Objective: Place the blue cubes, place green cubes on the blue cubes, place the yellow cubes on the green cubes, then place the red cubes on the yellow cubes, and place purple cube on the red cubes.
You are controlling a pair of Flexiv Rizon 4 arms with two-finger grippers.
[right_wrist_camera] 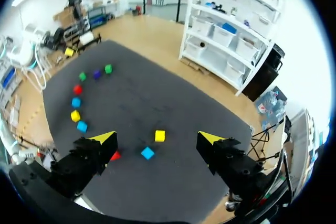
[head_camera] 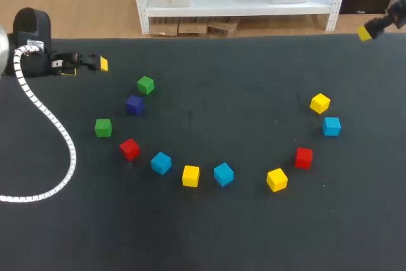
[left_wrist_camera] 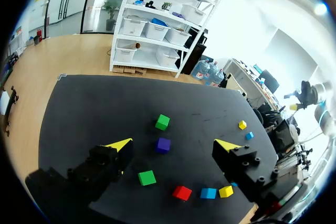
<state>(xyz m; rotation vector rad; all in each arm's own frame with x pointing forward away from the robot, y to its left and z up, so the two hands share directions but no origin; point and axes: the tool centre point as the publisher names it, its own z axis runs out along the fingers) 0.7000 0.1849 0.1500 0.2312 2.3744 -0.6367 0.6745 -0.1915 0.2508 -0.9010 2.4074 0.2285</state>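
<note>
On the dark desk (head_camera: 203, 239), eleven small cubes sit in a loose arc, each resting singly on the surface and apart from its neighbours.

At the arc's left end a far green cube (head_camera: 145, 84) lies near the dark purple cube (head_camera: 134, 104). The near green cube (head_camera: 103, 127) comes next, then the left red cube (head_camera: 129, 149), the left blue cube (head_camera: 161, 162), the middle yellow cube (head_camera: 190, 176) and the middle blue cube (head_camera: 223, 174).

After a gap the arc rises on the right through the near-right yellow cube (head_camera: 276, 179), the right red cube (head_camera: 303, 157), the right blue cube (head_camera: 331, 126) and the far-right yellow cube (head_camera: 320, 103).

The left end effector (left_wrist_camera: 176, 144) is at the desk's far left edge. Its fingers are spread wide and hold nothing. In its wrist view the purple cube lies ahead between the fingers and the far green cube beyond it. A white spiral-wrapped cable (head_camera: 66, 150) trails from this arm across the desk's left side.

The right end effector (right_wrist_camera: 156, 139) is over the far right corner, well apart from every cube. Its fingers are likewise spread and empty. In its wrist view the far-right yellow cube and right blue cube lie ahead of it on the desk.
</note>
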